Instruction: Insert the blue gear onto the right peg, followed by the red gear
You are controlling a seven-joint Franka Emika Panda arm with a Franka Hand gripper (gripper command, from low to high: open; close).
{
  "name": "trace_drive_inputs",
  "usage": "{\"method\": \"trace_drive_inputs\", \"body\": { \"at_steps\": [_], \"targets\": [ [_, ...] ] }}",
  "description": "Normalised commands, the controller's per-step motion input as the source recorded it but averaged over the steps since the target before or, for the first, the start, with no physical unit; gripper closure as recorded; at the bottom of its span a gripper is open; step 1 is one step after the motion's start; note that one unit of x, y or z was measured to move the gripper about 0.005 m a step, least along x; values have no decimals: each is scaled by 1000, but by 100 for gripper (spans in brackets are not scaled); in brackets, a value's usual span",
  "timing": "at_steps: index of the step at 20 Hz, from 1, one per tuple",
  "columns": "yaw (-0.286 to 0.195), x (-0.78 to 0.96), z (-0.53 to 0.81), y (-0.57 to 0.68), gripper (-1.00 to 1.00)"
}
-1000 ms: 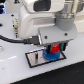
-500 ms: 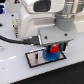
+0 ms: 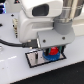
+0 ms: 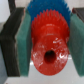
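Exterior view shows the arm lower than a second ago: the claw (image 3: pixel 52 51) stays clamped on the red gear (image 3: pixel 53 51), directly above the blue gear (image 3: pixel 50 56) on the black-framed plate (image 3: pixel 34 59), which lies on the white desk (image 3: pixel 20 72).

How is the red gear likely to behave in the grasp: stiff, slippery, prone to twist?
The red gear looks like moulded plastic, so probably stiff and light. Its teeth sit against the end effector pads, which likely stops it spinning. The glossy surface hints it could slip if the squeeze eased. The blue gear lies right behind it, so a tilt might catch teeth.
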Motion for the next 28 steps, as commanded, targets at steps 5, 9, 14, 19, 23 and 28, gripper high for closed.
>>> {"method": "trace_drive_inputs", "body": {
  "at_steps": [5,9,14,19,23,28],
  "targets": [
    [0,139,-240,4,100],
    [0,137,-161,7,100],
    [0,187,-116,42,100],
    [0,163,-94,41,100],
    [0,156,-112,40,100],
    [0,200,-105,60,100]
  ]
}}
